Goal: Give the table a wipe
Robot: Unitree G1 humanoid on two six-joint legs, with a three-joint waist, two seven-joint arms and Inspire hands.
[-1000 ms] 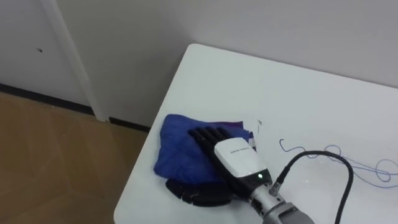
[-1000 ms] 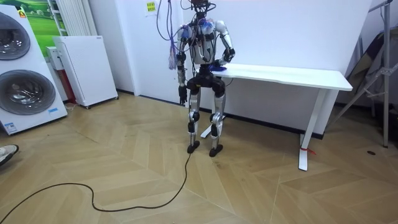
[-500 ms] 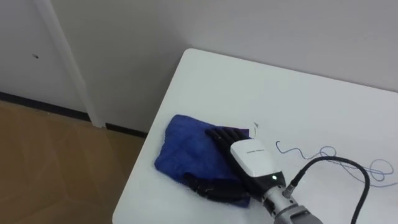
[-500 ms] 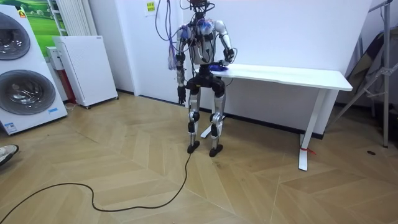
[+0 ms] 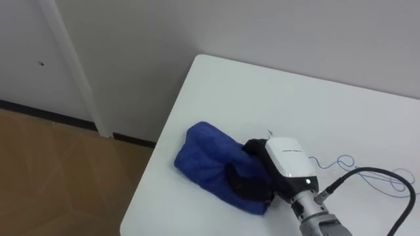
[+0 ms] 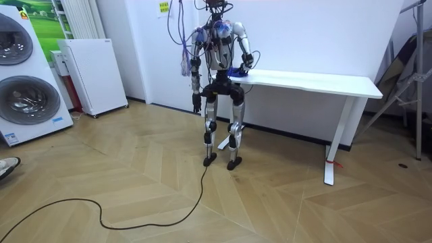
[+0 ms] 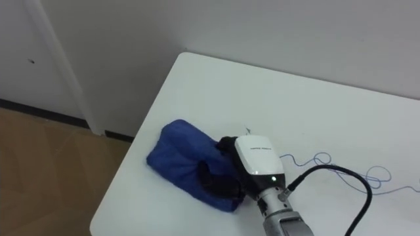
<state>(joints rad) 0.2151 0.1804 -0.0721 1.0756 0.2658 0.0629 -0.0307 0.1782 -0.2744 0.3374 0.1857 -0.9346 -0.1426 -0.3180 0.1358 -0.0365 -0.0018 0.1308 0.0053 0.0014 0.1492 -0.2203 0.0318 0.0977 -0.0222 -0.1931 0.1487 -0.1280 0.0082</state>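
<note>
- The right hand (image 5: 287, 159) lies low on the worktop (image 5: 262, 92). Its dark thumb (image 5: 244, 188) is curled into the blue cloth (image 5: 207, 160) and its fingers are sunk in the folds, so it appears to clutch the cloth rather than press it flat.
- The blue cloth lies as a fairly flat oblong, its right end under that hand, close to the worktop's left edge and near its corner. Lying like this, it probably touches a fair patch of the surface.
- Beyond that edge is the wooden floor (image 5: 59, 170). A push further left could carry the cloth, or part of it, over the side.
- A blue scribble (image 5: 346, 159) runs along the worktop on the hand's right, apart from the cloth. A stroke to the left would miss it.
- In the room view the robot stands at the worktop's end, its left hand (image 6: 196, 103) hanging by its side; whether those fingers are spread or curled cannot be told.
</note>
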